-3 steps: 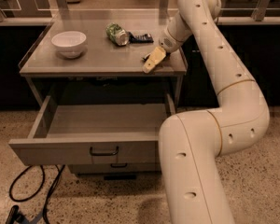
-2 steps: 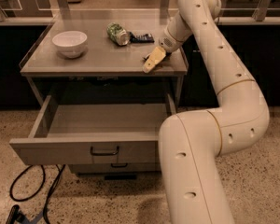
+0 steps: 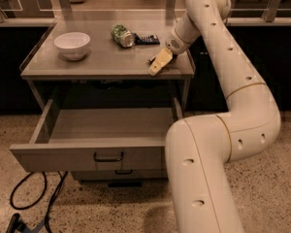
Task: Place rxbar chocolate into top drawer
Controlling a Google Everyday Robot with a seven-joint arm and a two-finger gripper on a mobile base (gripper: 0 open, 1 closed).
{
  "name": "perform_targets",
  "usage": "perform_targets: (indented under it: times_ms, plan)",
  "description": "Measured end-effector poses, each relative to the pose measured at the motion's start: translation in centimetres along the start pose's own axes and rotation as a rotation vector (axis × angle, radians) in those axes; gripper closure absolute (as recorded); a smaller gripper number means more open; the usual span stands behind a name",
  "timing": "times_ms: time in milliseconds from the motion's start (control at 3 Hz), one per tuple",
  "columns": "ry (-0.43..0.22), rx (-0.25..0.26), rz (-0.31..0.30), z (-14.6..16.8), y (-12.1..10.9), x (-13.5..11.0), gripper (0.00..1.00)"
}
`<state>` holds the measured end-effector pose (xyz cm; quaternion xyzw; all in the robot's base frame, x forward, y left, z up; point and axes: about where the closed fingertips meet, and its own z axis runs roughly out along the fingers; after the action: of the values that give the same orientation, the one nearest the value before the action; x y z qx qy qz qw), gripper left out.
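Speckled flooring runs under a grey cabinet whose top drawer (image 3: pixel 111 126) stands pulled well out. Up on the cabinet top (image 3: pixel 87 64), the gripper (image 3: pixel 160 62) sits low near the front right edge; how far it is open I can't tell. A dark sliver poking out at its left side looks like the rxbar chocolate (image 3: pixel 151 59), though whether it is held or just lying there I can't say. I'd judge it light, flat and slick in its wrapper, a little bendy, best pinched across its narrow width near the middle. A dark blue packet (image 3: pixel 146 39) and a crushed green can (image 3: pixel 121 35) lie just behind it, with a white bowl (image 3: pixel 72 45) well off to the left. Little seems to bar the way down to the drawer except the cabinet top's front lip and the arm (image 3: pixel 218 149), whose own bulk stands before the drawer's right end.
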<state>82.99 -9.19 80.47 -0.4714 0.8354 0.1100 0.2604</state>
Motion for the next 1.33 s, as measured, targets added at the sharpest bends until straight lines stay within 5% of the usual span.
perform_targets:
  times_ms: [667, 1000, 1333]
  plan:
    - [0.001, -0.001, -0.001, -1.0, 0.2, -0.7, 0.89]
    - [0.0, -0.001, -0.001, -1.6, 0.5, -0.9, 1.0]
    - [0.004, -0.018, -0.014, -5.3, 3.1, -3.5, 1.0]
